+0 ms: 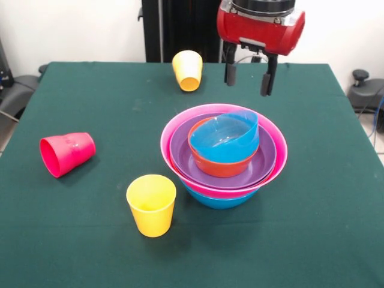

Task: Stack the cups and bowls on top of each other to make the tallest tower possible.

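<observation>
Bowls are seen nested into a tower (223,157) just below and in front of the claw (248,78): a blue bowl (219,200) lowest, then the wide pink bowl (174,129), a purple bowl (180,153), an orange bowl (219,167), and a tilted blue bowl (231,139) on top. The claw is held above the green table (72,240) with its fingers spread and nothing between them. One yellow cup (188,70) lies tipped beside the claw. An upright yellow cup (152,204) and a red-pink cup (66,153) on its side are placed well away, to one side of the tower.
</observation>
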Tool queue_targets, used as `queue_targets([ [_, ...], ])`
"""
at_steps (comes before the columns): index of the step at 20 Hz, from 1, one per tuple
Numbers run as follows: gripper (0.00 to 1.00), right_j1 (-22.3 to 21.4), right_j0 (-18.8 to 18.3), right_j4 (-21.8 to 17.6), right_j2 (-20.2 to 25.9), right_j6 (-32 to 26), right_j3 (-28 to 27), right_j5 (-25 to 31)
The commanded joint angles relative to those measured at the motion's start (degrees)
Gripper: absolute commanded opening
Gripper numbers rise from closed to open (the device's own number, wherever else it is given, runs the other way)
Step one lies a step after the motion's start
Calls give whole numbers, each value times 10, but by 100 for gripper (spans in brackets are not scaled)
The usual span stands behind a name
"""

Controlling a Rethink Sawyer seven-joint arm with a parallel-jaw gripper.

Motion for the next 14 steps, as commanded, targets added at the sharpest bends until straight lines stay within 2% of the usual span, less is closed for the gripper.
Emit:
queue_targets([
  [1,100,61,15,-7,21,47,-10,-43],
  [8,100,108,29,-4,12,71,-45,-86],
  [14,100,130,24,1,15,62,-50,-118],
])
